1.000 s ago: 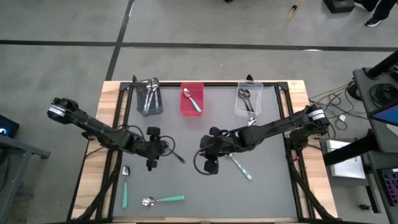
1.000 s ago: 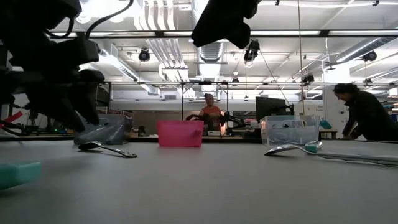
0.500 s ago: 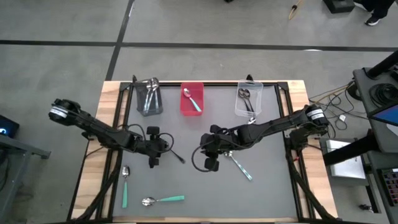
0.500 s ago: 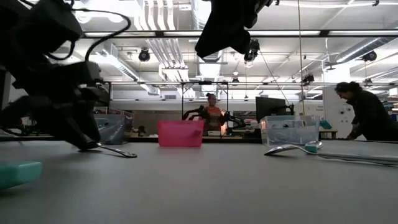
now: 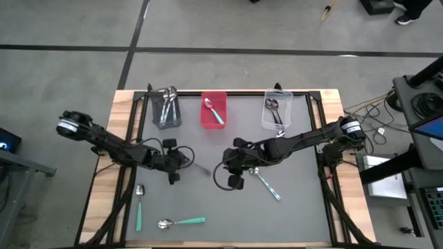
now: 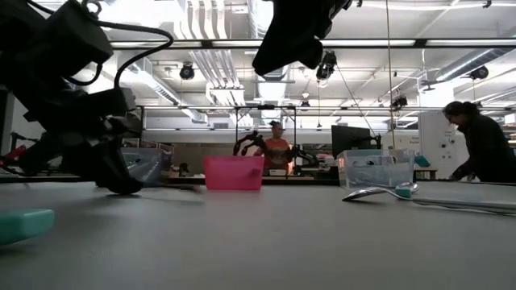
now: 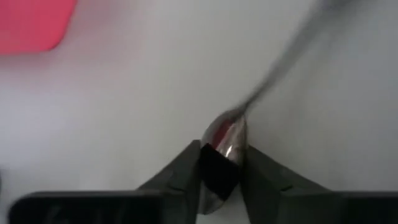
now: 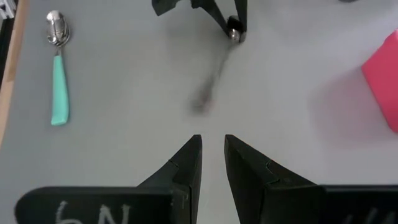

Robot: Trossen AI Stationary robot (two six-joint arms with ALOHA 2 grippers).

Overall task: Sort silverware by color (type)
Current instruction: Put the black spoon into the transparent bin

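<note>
Robotics lab, open-plan and industrial.
Bare ducts [image 6: 218, 76] and strip lights [image 6: 403, 44] hang under the ceiling; people [image 6: 477, 149] stand at benches with monitors [image 6: 351, 138] beyond the table [image 5: 228, 149], and cables [image 5: 367, 111] trail over grey floor at its 3 o'clock side.

Right tool [image 8: 212, 163]: fingers slightly parted above the surface [image 8: 124, 149].
Left tool [image 8: 231, 28]: closed on a blurred spoon [image 8: 217, 71].
Teal-handled spoon [image 8: 57, 74]: lying flat, well apart.
</note>
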